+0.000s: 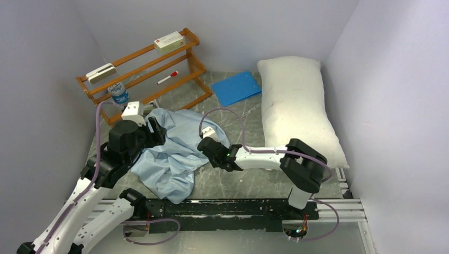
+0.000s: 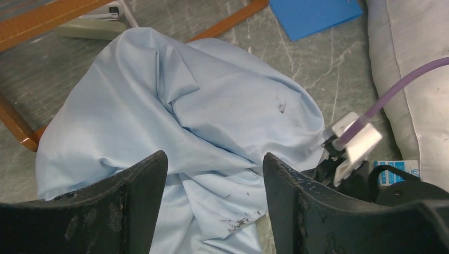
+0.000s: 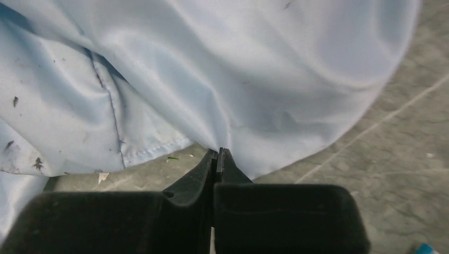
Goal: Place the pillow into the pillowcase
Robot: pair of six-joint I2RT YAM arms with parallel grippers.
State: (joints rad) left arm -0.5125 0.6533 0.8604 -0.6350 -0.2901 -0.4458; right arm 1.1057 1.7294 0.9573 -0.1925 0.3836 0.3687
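Observation:
The pale-blue pillowcase (image 1: 169, 156) lies crumpled on the grey table between my two arms. The plump white pillow (image 1: 296, 106) lies lengthwise along the right wall, apart from it. My left gripper (image 1: 156, 129) hovers over the left side of the pillowcase (image 2: 212, 106), jaws wide open, nothing between the fingers (image 2: 137, 196). My right gripper (image 1: 205, 144) is low at the pillowcase's right edge. In the right wrist view its tips (image 3: 218, 153) are pressed together on a fold of the pillowcase (image 3: 238, 69), with creases running up from the pinch. The pillow (image 2: 413, 63) shows at the right of the left wrist view.
A wooden rack (image 1: 143, 63) stands at the back left, holding a white box (image 1: 169, 41) and a marker (image 1: 167, 78); a blue jar with a whitish lid sits by it. A flat bright-blue sheet (image 1: 236, 87) lies between rack and pillow. Walls close in on three sides.

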